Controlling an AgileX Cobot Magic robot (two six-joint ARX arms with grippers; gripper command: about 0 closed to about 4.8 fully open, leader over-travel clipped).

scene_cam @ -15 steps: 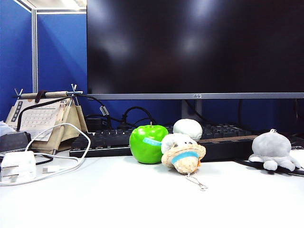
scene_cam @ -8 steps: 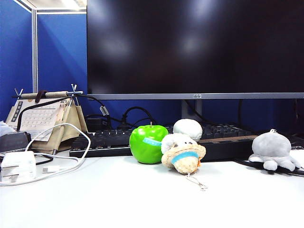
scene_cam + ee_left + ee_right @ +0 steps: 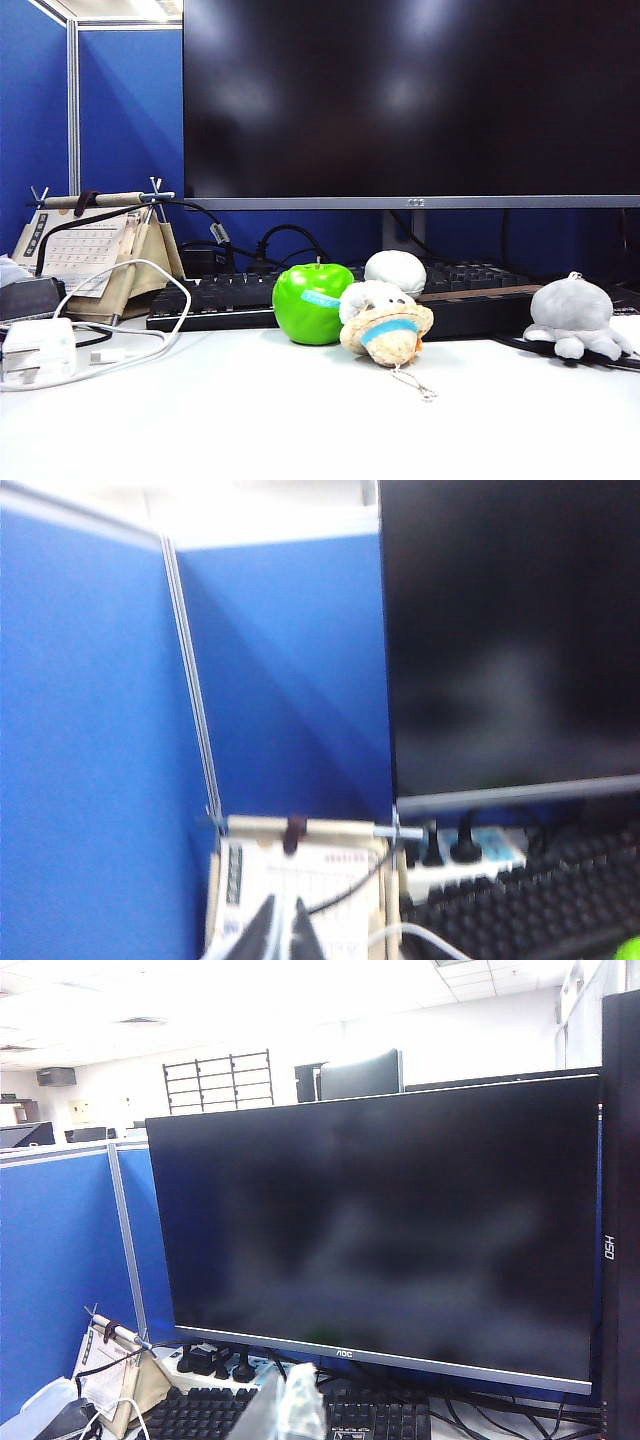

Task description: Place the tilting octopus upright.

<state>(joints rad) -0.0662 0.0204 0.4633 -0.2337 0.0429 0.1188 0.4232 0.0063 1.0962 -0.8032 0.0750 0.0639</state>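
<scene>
While the left pincer [image 3: 280, 930] hangs narrow before a desk calendar [image 3: 300, 885], the right pincer [image 3: 285, 1400], closed and empty, faces a monitor [image 3: 400, 1230] marked AOC. Rightmost on the worktop [image 3: 300, 420], past the apple [image 3: 312, 303], sits the octopus [image 3: 573, 315].

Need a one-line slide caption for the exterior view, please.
Grey octopus sits upright at right of desk, beside keyboard; no grippers in view.
</scene>
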